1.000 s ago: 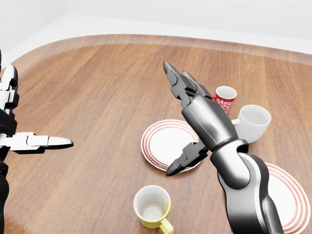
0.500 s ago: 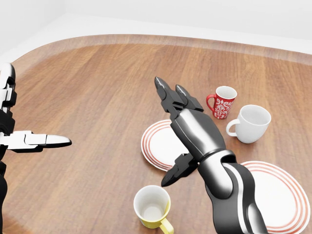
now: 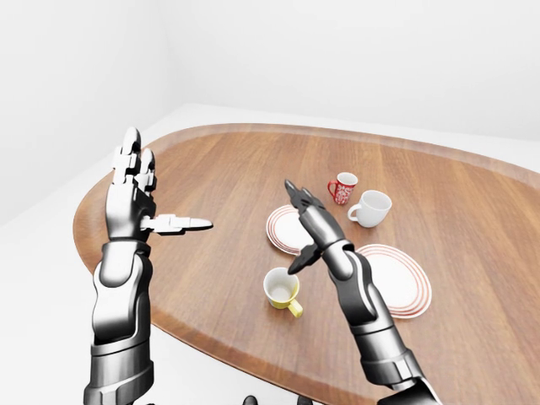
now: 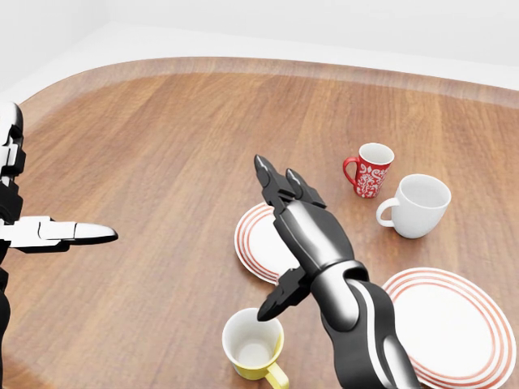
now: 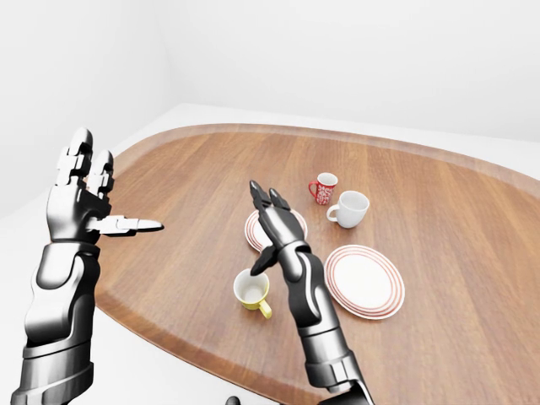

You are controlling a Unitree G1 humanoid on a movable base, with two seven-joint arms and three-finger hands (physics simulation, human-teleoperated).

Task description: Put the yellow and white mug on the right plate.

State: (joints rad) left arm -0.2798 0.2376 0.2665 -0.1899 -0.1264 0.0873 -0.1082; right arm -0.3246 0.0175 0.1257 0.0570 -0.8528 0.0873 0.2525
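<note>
We see our right hand (image 3: 305, 226) open above the yellow and white mug (image 3: 281, 289), beside two red-rimmed plates (image 3: 393, 278), with our left hand (image 3: 139, 196) raised open.

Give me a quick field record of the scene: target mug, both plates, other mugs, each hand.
target: yellow and white mug, upright, on the table, not held
goal: right plate, bare
other plate: left plate, partly hidden by the right arm
other mugs: red mug; white mug
right hand: open, thumb tip just above the target's rim
left hand: open, raised at left
</note>
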